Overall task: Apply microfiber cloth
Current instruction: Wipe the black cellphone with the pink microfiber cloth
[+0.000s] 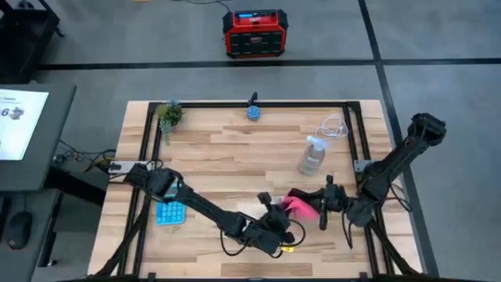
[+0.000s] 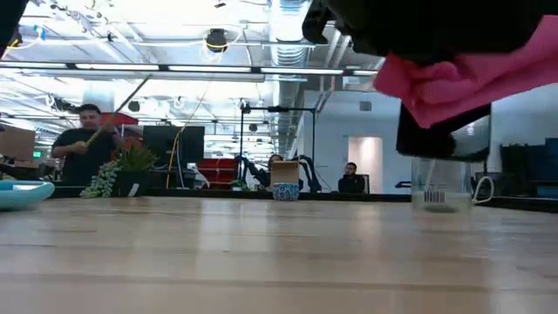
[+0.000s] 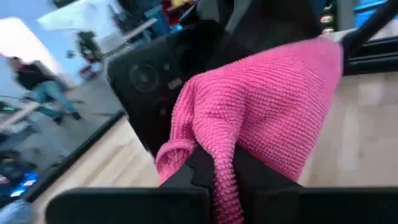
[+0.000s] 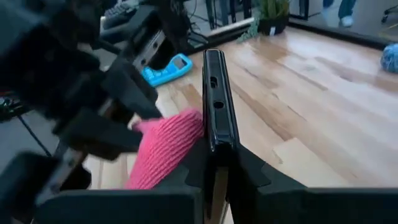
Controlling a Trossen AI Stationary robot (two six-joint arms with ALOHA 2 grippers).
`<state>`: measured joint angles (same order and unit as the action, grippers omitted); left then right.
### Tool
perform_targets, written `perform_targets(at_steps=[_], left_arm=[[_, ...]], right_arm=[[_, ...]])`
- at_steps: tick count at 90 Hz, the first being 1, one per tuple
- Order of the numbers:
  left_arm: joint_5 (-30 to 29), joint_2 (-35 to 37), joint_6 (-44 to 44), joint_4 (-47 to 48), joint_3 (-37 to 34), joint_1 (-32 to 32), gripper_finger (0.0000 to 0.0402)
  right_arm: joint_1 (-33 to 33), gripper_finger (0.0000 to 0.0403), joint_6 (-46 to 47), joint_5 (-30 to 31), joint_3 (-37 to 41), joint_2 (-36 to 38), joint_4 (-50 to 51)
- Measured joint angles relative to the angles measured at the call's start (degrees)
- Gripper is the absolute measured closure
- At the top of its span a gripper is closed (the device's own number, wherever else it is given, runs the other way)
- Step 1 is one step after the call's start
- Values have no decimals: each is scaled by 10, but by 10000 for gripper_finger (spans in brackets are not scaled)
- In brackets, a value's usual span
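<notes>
The pink microfiber cloth (image 1: 301,205) hangs in the air near the table's front middle, draped against a black phone (image 3: 155,87). My left gripper (image 1: 278,223) is shut on the cloth and reaches in from the left. My right gripper (image 1: 323,210) comes from the right, shut on the phone (image 4: 214,93), which stands on edge. In the low view the cloth (image 2: 471,74) shows well above the tabletop. My left gripper pinches a bunched fold of the cloth (image 3: 225,177) between its two fingers. The rest of the cloth spreads forward from the fingers and lies against the phone's back, clear of the table. My right gripper pinches the phone across its thin body, at its near end (image 4: 214,146), one finger on each flat face. The phone stands on edge, runs straight out from the fingers and is lifted clear of the table.
A light-blue calculator (image 1: 170,211) lies at the front left. A clear bottle (image 1: 311,155) and a white cable (image 1: 333,128) sit at the right. A small plant (image 1: 168,113) and a blue pot (image 1: 254,112) stand along the far edge. People show in the room behind.
</notes>
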<state>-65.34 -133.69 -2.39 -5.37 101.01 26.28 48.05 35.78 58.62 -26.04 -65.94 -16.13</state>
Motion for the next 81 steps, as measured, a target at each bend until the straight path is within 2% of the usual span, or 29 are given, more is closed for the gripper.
perform_targets(at_steps=[18,32,49,60,67,81], left_arm=[[-12,-13,-27,30,0,1,400],[-14,-14,-15,12,0,3,400],[-8,-13,153,-106,29,9,400],[7,-10,199,-103,40,-4,400],[19,-11,184,-67,38,-13,401],[76,-11,78,20,39,-23,401]], right_arm=[[1,385,-28,8,0,0,-39],[1,385,-52,11,0,0,-66],[-3,385,-46,1,-5,2,-85],[-3,385,-83,4,-5,2,-107],[-3,385,-116,7,-2,0,-122],[-3,385,-127,11,-1,1,-123]])
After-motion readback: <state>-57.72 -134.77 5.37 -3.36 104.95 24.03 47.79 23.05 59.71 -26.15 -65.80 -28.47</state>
